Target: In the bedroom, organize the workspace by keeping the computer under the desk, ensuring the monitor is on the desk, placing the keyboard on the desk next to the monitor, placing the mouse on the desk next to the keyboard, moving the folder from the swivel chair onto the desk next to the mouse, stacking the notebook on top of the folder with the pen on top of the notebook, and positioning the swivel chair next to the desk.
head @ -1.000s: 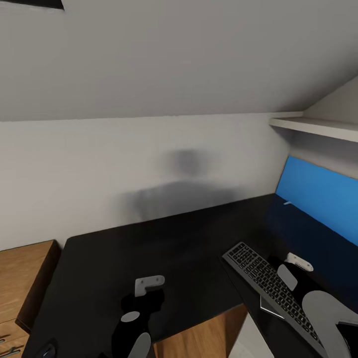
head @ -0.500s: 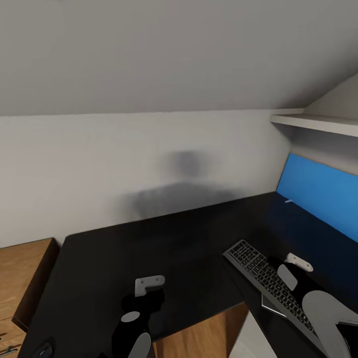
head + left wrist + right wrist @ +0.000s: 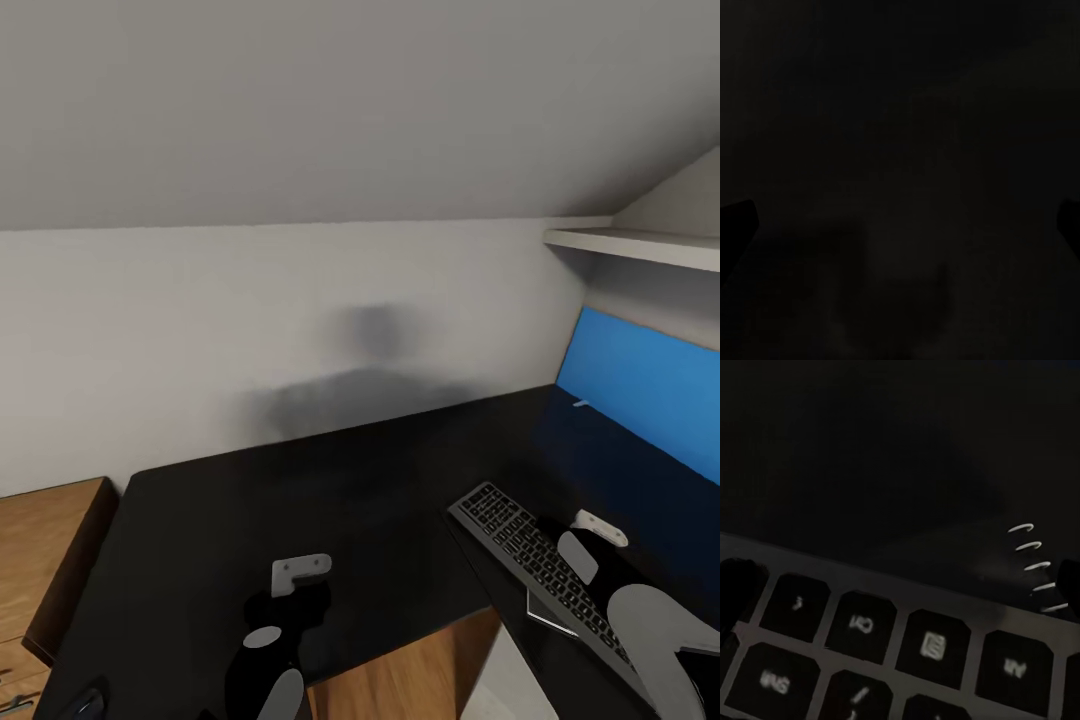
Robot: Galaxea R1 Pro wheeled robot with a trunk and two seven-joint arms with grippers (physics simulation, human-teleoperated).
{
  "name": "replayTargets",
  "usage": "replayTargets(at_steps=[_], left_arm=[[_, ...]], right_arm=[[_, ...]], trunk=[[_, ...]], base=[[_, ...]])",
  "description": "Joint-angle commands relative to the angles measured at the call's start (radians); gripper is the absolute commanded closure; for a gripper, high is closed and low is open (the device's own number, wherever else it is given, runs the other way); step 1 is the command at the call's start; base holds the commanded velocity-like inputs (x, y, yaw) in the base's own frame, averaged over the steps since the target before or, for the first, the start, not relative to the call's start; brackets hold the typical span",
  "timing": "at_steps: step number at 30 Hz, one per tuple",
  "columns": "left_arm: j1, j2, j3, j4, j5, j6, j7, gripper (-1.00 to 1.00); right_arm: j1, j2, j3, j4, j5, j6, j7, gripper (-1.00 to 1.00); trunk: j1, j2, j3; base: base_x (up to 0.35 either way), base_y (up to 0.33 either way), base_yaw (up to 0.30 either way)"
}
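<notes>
Black desk (image 3: 300, 500) with the keyboard (image 3: 540, 570) at its right, under the right gripper (image 3: 590, 535).
Head view: left gripper (image 3: 295, 580) hovers low over the near edge. Right wrist view: keys (image 3: 870, 645) close below. Whether either tool is apart or together, I cannot tell. Judgement: keep the keyboard flat and settle it squarely before letting go.

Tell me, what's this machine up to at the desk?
A two-armed robot is tidying a black desk in an attic room. Its right gripper is down at the keyboard, which lies on the right wing of the desk in front of a blue wall panel. Its left gripper hangs over bare desktop. Whether the fingers grip anything can't be made out.
</notes>
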Motion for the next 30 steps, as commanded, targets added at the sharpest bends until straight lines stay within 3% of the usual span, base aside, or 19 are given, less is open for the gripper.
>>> replayTargets(at_steps=[1,10,30], left_arm=[[-0.001,0.000,-0.001,-0.001,0.009,0.002,0.010,-1.00],[-0.001,0.002,-0.001,-0.001,0.009,0.002,0.010,-1.00],[-0.001,0.005,0.000,0.010,0.008,0.002,0.005,-1.00]], right_arm=[[0.000,0.000,0.000,-0.002,-0.008,0.014,-0.004,-1.00],[0.000,0.000,0.001,-0.005,-0.009,0.104,-0.002,-1.00],[0.000,0.000,0.001,-0.018,-0.008,0.108,-0.001,-1.00]], trunk=[[0.000,-0.001,-0.001],[0.000,-0.001,-0.001],[0.000,-0.001,-0.001]], base=[[0.000,0.000,0.000],[0.000,0.000,0.000],[-0.020,0.006,0.000]])
